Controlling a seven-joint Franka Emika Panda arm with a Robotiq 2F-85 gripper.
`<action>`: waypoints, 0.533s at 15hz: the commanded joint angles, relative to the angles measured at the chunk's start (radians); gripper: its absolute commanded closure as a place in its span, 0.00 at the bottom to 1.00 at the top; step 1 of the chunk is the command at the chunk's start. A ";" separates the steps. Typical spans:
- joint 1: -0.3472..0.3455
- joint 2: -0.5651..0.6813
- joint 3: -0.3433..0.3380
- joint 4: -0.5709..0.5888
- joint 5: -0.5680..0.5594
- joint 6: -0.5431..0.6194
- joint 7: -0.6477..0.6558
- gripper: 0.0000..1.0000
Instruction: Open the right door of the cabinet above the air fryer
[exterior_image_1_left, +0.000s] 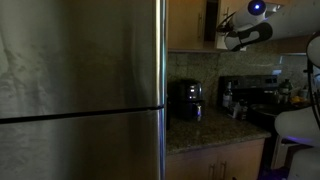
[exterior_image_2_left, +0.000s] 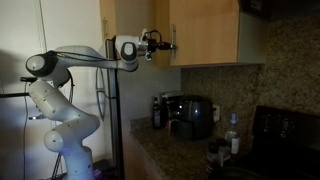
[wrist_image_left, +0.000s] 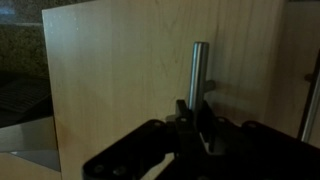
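Note:
The cabinet (exterior_image_2_left: 125, 30) is a honey-brown wall unit above the counter. Its right door (exterior_image_2_left: 205, 30) fills the wrist view (wrist_image_left: 120, 70) as a flat wooden panel, with backsplash showing past one edge. My gripper (wrist_image_left: 197, 118) is shut on the door's slim metal bar handle (wrist_image_left: 200, 65), one finger on each side of the bar. The gripper also shows in both exterior views (exterior_image_2_left: 160, 42) (exterior_image_1_left: 226, 32), up at cabinet height. The squat black air fryer (exterior_image_2_left: 195, 115) (exterior_image_1_left: 187, 100) stands on the counter below.
A big steel fridge (exterior_image_1_left: 80, 90) fills the near side of an exterior view. A black-and-silver machine (exterior_image_1_left: 236, 95) stands among bottles (exterior_image_2_left: 232, 135) on the granite counter (exterior_image_1_left: 200, 130). The arm's white base (exterior_image_2_left: 89, 174) stands beside the counter.

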 joint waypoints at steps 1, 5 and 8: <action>-0.040 -0.096 -0.104 -0.116 -0.011 0.010 -0.063 1.00; -0.002 -0.192 -0.171 -0.192 -0.009 -0.023 -0.097 1.00; 0.001 -0.259 -0.234 -0.251 -0.011 -0.039 -0.128 1.00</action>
